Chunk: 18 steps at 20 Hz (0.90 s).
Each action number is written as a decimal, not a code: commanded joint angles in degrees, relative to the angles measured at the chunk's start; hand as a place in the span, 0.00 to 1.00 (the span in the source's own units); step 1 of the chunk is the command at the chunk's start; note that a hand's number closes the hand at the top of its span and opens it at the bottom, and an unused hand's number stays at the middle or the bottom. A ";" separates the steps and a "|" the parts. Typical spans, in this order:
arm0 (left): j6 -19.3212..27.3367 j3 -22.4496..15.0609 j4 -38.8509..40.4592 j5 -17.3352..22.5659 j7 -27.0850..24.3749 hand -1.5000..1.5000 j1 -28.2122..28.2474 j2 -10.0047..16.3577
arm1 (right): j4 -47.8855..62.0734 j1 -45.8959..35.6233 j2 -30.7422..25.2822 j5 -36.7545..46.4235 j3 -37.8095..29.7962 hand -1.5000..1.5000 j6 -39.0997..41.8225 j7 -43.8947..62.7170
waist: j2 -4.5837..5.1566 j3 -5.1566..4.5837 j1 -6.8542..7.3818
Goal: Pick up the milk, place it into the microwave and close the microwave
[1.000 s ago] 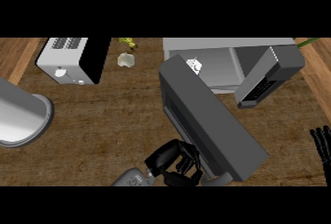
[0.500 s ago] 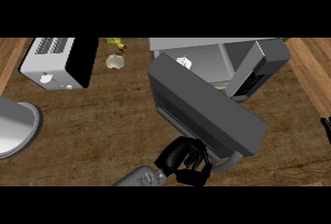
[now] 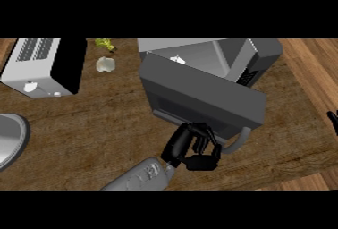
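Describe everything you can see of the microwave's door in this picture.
The microwave's door is a dark grey, smooth-looking slab, swung partly open and standing slantwise across the front of the microwave. A curved pale grey handle sticks out at its lower right corner. The black left hand, fingers curled, touches its lower edge beside that handle.
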 commanded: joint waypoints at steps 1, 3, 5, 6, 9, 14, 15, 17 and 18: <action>3.44 2.03 -1.18 4.77 -3.60 1.00 -2.88 -0.28 | -1.93 -1.82 -2.02 -2.18 0.18 0.00 2.64 1.44 | 0.45 -0.16 -1.58; 3.53 3.69 -0.02 7.51 -4.08 1.00 -4.48 -0.29 | -2.15 -1.38 -1.71 -2.92 0.70 0.00 2.79 2.20 | 0.85 -0.05 -2.42; 3.50 4.81 -0.07 9.90 -3.30 1.00 -7.20 -0.29 | -2.76 -2.34 -3.58 -4.91 0.33 0.00 4.56 3.45 | 0.89 -0.02 -3.38; 3.51 4.74 0.83 11.00 -4.37 1.00 -6.67 -0.29 | -3.18 -3.06 -2.94 -4.68 0.95 0.00 3.63 4.04 | 1.31 -0.04 -3.24; 3.57 6.53 3.19 13.52 -4.73 1.00 -9.21 -0.29 | -3.68 -2.96 -4.24 -6.63 0.07 0.00 4.59 5.12 | 1.52 0.05 -4.86; 3.85 8.70 7.47 16.97 -6.02 1.00 -12.22 -0.30 | -4.63 -3.59 -6.70 -7.76 -0.17 0.00 5.86 7.30 | 2.04 0.06 -6.05; 4.45 9.15 7.92 17.43 -6.17 1.00 -13.63 -0.30 | -4.11 -4.79 -7.00 -8.08 -0.62 0.00 5.47 7.59 | 2.21 0.14 -5.67; 3.79 9.73 9.22 18.56 -6.65 1.00 -15.29 -0.30 | -4.17 -5.27 -7.32 -9.16 -0.78 0.00 5.81 8.15 | 2.49 0.15 -6.26; 3.90 10.29 9.84 19.21 -7.02 1.00 -16.13 -0.30 | -4.07 -5.64 -7.61 -9.21 -1.14 0.00 5.53 8.41 | 2.52 0.17 -6.25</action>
